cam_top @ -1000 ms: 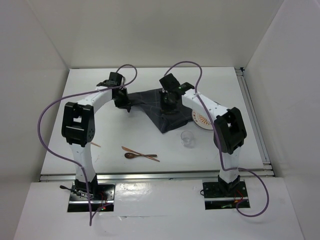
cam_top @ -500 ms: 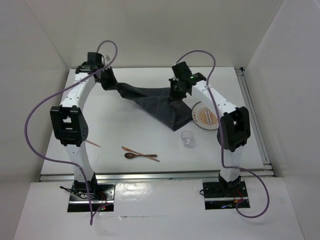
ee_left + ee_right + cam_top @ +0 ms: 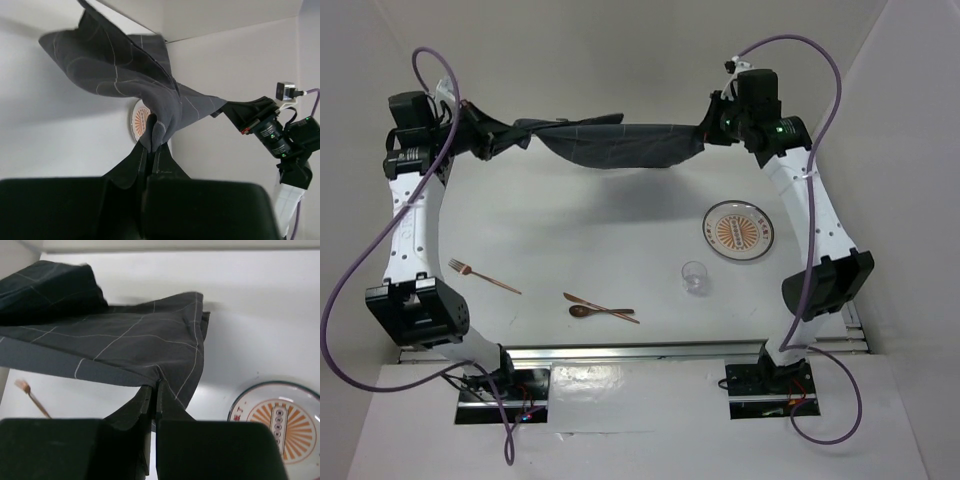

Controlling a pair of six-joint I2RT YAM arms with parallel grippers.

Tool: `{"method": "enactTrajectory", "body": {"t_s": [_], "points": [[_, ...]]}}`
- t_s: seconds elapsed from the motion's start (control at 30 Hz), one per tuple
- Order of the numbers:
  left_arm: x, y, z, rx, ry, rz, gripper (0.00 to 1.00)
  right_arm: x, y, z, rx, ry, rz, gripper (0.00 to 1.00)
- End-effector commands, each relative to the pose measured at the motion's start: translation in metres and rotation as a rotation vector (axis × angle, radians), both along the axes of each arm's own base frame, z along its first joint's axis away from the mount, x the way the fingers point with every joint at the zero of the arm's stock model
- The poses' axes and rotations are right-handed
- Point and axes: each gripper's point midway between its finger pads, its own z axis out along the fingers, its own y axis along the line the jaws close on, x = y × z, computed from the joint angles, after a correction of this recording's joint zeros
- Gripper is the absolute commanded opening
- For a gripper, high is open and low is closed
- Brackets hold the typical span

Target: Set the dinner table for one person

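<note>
Your left gripper (image 3: 152, 152) and right gripper (image 3: 155, 390) each pinch a corner of the dark grey checked cloth (image 3: 610, 145) with fingers closed tight. It hangs stretched above the far side of the dinner table (image 3: 590, 225), probably so you can spread it flat.

Plain white walls close in the white worktop (image 3: 610, 225): a back wall (image 3: 630, 60) behind it, a left wall (image 3: 350, 130) and a right wall (image 3: 910, 200) beside it. A silver rail (image 3: 620, 352) runs along its near edge, with a white ledge (image 3: 640, 420) before that. The light is even.
</note>
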Motion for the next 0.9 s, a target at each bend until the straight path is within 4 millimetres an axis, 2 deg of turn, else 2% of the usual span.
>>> {"method": "enactTrajectory", "body": {"t_s": [0.0, 0.13, 0.17, 0.3, 0.37, 0.4, 0.43, 0.5, 0.53, 0.6, 0.63, 0.67, 0.7, 0.73, 0.77, 0.8, 0.83, 0.87], "points": [[-0.019, 0.000, 0.017, -0.113, -0.039, -0.025, 0.00, -0.023, -0.009, 0.013, -0.028, -0.039, -0.004, 0.00], [-0.043, -0.013, 0.022, -0.181, -0.005, -0.065, 0.00, -0.042, -0.008, 0.027, -0.030, -0.063, -0.001, 0.00], [-0.048, -0.015, 0.024, -0.206, 0.013, -0.068, 0.00, -0.047, -0.009, 0.040, -0.022, -0.091, -0.002, 0.00], [-0.057, -0.016, 0.029, -0.254, 0.054, -0.055, 0.00, -0.052, -0.007, 0.051, -0.015, -0.113, 0.007, 0.00], [-0.052, -0.014, 0.030, -0.258, 0.057, -0.043, 0.00, -0.044, -0.006, 0.056, -0.015, -0.126, -0.002, 0.00], [-0.048, -0.012, 0.031, -0.273, 0.071, -0.028, 0.00, -0.032, -0.009, 0.048, -0.033, -0.113, -0.008, 0.00], [-0.045, -0.011, 0.031, -0.286, 0.085, -0.024, 0.00, -0.027, -0.013, 0.051, -0.032, -0.117, -0.020, 0.00], [-0.031, -0.003, 0.023, -0.318, 0.120, 0.004, 0.00, -0.014, -0.016, 0.042, -0.040, -0.101, -0.022, 0.00], [-0.025, -0.002, 0.027, -0.348, 0.117, 0.010, 0.00, 0.001, -0.017, 0.034, -0.042, -0.096, -0.031, 0.00], [-0.014, 0.001, 0.028, -0.370, 0.100, 0.012, 0.00, 0.018, -0.023, 0.042, -0.024, -0.129, -0.036, 0.00], [-0.007, 0.004, 0.029, -0.379, 0.107, 0.025, 0.00, 0.034, -0.023, 0.029, -0.024, -0.108, -0.033, 0.00], [0.006, 0.008, 0.032, -0.384, 0.101, 0.025, 0.00, 0.042, -0.031, 0.052, -0.013, -0.167, -0.054, 0.00], [0.011, 0.007, 0.034, -0.397, 0.105, 0.005, 0.00, 0.047, -0.028, 0.057, 0.003, -0.173, -0.044, 0.00], [0.014, 0.006, 0.039, -0.437, 0.122, -0.022, 0.00, 0.062, -0.031, 0.046, 0.002, -0.156, -0.050, 0.00], [0.022, 0.007, 0.038, -0.458, 0.126, -0.038, 0.00, 0.065, -0.029, 0.055, 0.022, -0.176, -0.045, 0.00], [0.022, 0.007, 0.055, -0.451, 0.047, -0.064, 0.00, 0.066, -0.034, 0.072, 0.029, -0.220, -0.055, 0.00], [0.025, 0.011, 0.060, -0.479, 0.043, -0.057, 0.00, 0.068, -0.031, 0.080, 0.048, -0.251, -0.045, 0.00], [0.024, 0.011, 0.069, -0.475, 0.011, -0.065, 0.00, 0.065, -0.035, 0.092, 0.063, -0.281, -0.057, 0.00]]}}
